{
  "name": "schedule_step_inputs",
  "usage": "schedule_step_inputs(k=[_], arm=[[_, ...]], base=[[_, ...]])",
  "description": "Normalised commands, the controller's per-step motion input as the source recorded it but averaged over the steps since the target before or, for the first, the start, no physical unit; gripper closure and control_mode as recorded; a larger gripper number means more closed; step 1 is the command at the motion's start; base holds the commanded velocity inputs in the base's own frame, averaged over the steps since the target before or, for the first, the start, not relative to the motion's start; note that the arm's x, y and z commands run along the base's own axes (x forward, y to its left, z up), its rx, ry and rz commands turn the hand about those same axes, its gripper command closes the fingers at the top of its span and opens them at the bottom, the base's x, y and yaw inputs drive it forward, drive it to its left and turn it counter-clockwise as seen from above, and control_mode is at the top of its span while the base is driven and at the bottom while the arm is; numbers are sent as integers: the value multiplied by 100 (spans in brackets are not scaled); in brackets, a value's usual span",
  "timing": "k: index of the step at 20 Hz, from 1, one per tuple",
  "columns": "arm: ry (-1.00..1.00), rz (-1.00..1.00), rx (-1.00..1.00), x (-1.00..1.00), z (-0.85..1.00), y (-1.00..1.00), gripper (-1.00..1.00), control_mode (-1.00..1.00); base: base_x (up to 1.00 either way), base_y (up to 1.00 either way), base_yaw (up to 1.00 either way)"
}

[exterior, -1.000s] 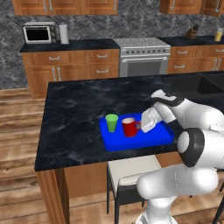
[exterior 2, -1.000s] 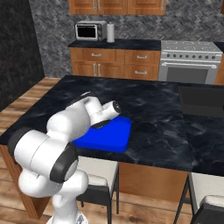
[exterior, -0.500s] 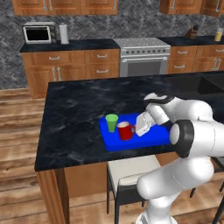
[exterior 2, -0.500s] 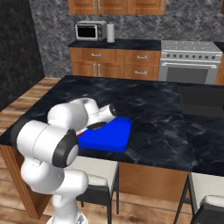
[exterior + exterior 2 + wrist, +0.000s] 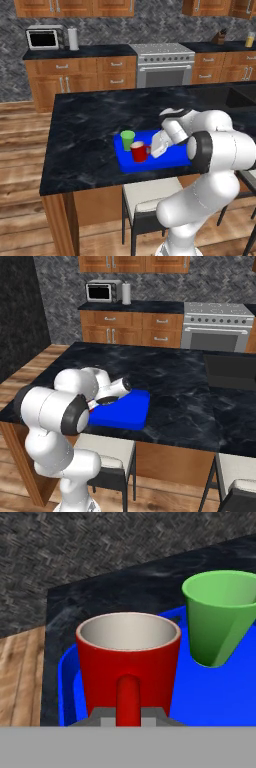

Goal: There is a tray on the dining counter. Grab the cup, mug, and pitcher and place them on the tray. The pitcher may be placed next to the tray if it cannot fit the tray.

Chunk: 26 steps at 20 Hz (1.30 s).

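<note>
Here, gripper (image 5: 128, 714) pinched on mug (image 5: 128, 662) handle, mug upright on tray (image 5: 172, 157), cup (image 5: 127, 140) just beside.

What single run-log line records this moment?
gripper: shut on mug handle | mug: over tray | cup: on tray | pitcher: not placed

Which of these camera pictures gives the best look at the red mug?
The hand view: the red mug sits close up, with its white inside and its handle facing the camera. The left base view shows it small on the blue tray, beside the green cup. In the right base view the arm hides it.
</note>
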Motion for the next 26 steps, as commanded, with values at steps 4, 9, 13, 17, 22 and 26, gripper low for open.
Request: schedule_step_inputs(k=[4, 9, 13, 17, 22, 26], arm=[[0, 0, 0, 2, -12, 13, 100, -100], [0, 1, 0, 6, -5, 12, 100, -100], [0, 0, 0, 14, 0, 8, 100, -100], [0, 0, 0, 17, 0, 0, 100, -100], [0, 0, 0, 14, -7, 0, 100, -100], [0, 0, 0, 16, -17, 0, 100, -100]], base=[[0, 0, 0], [0, 0, 0], [0, 0, 0], [0, 0, 0], [0, 0, 0], [0, 0, 0]])
